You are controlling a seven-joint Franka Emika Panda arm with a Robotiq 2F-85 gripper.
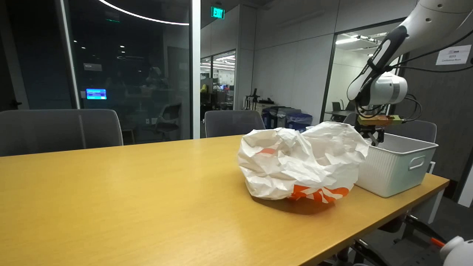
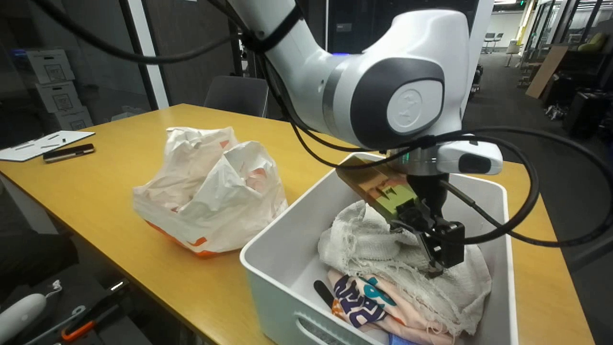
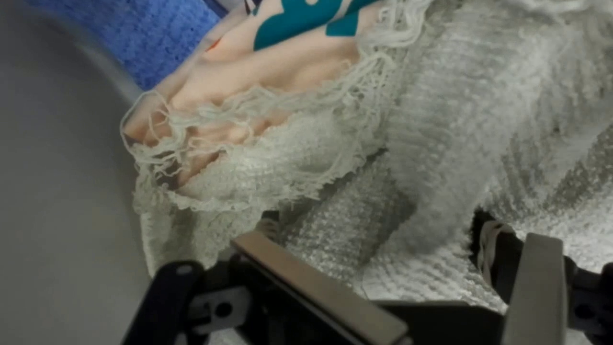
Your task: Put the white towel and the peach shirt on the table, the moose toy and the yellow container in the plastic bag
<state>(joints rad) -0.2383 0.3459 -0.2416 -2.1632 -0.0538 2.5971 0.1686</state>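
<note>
The white towel [image 2: 364,239] lies bunched in a white bin, and its ribbed folds and frayed edge fill much of the wrist view [image 3: 445,120]. The peach shirt [image 2: 368,302], with a dark and teal print, lies partly under it; it also shows in the wrist view [image 3: 268,72]. My gripper [image 2: 438,268] points down inside the bin at the towel. In the wrist view its fingers [image 3: 378,220] are wide apart, with towel folds between them. The white plastic bag [image 1: 303,162] stands crumpled on the table [image 1: 147,199]. The moose toy and yellow container are out of view or hidden.
The bin [image 1: 395,170] stands at the table's end beside the bag, its walls around my gripper. A blue cloth [image 3: 158,38] and a black item [image 2: 323,292] lie in it. A white board [image 2: 43,143] and a dark case [image 2: 69,153] lie farther along the table.
</note>
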